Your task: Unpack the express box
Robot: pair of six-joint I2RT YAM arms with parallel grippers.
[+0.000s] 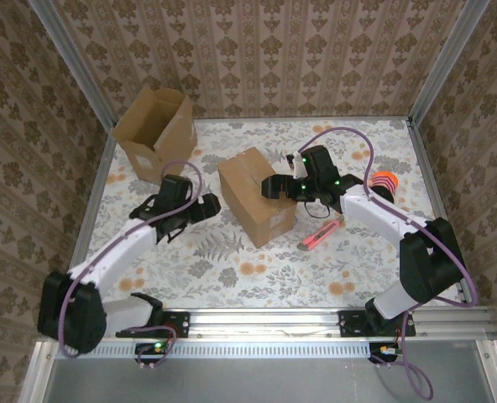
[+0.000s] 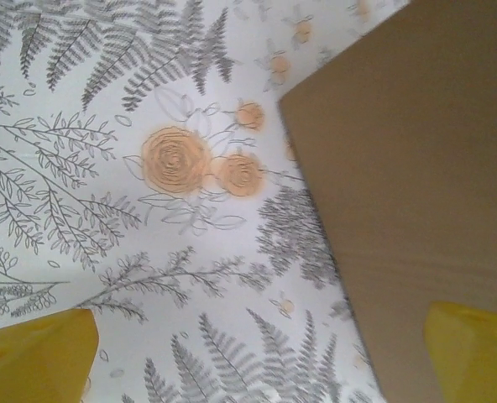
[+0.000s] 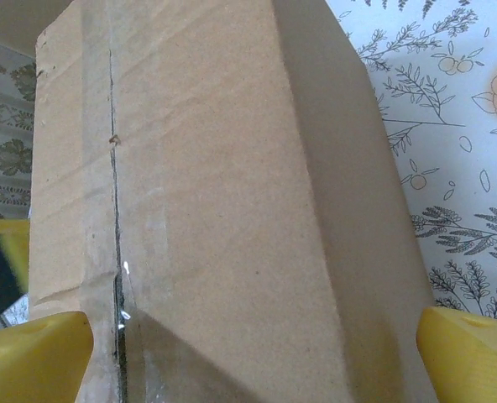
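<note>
Express box (image 1: 257, 197) mid-tabletop (image 1: 358, 269), taped seam (image 3: 114, 210) on top, likely light and stiff but dentable, best taken across opposite side walls; right gripper (image 1: 273, 186) spread wide astride it, left gripper (image 1: 210, 205) equally wide beside its near-left corner.

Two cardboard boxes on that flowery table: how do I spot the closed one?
Go to the middle of the flowery table. The closed box stands there, a red cutter lying to its right. Its top flaps lie flat, while the other box, in the far left corner, gapes open.
</note>
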